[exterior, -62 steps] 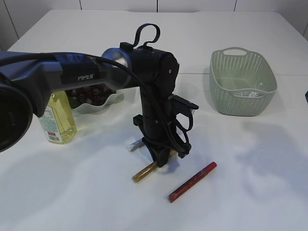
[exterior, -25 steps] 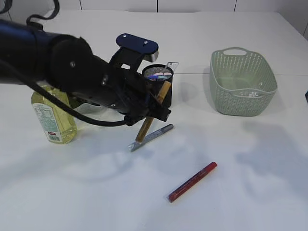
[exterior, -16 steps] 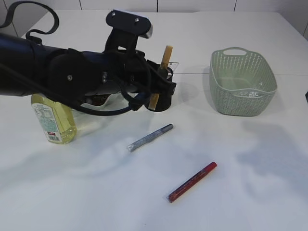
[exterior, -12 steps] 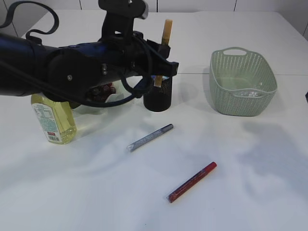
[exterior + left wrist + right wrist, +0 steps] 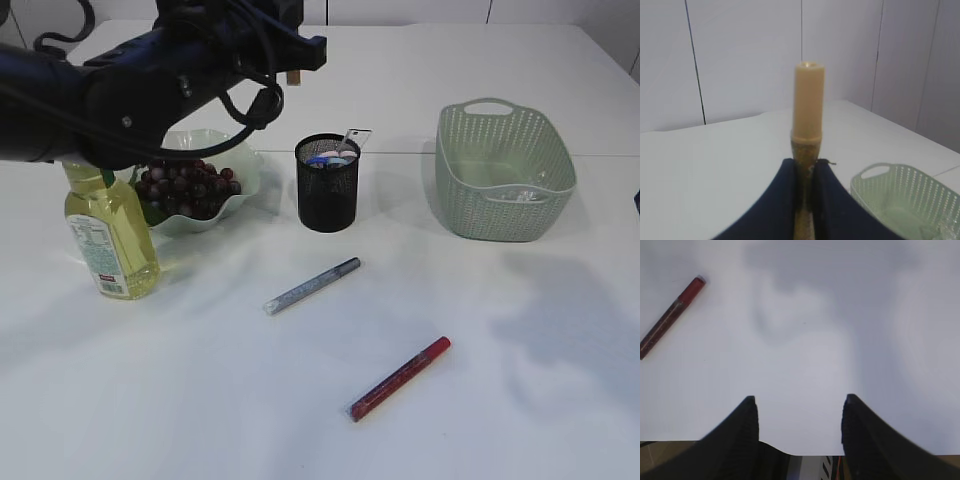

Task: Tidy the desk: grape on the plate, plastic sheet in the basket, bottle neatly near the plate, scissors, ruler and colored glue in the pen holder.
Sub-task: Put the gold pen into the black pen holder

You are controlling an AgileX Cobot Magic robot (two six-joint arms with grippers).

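Since half a second ago the left arm has lifted clear of the pen holder and now hangs high above and left of it, carrying the gold glue with it. White covers the table, and white panelled walls stand behind.

Left of the holder sits the plate of grapes, with the bottle in front of the plate. Right of the holder stands the basket with the sheet inside. In front of the holder lie the silver glue and, farther forward, the red glue.

Only the left wrist view shows the left claw pinching the gold glue upright, cap upward. Only the right wrist view shows the right claw, spread and holding nothing above bare table, with the red glue ahead to its left.
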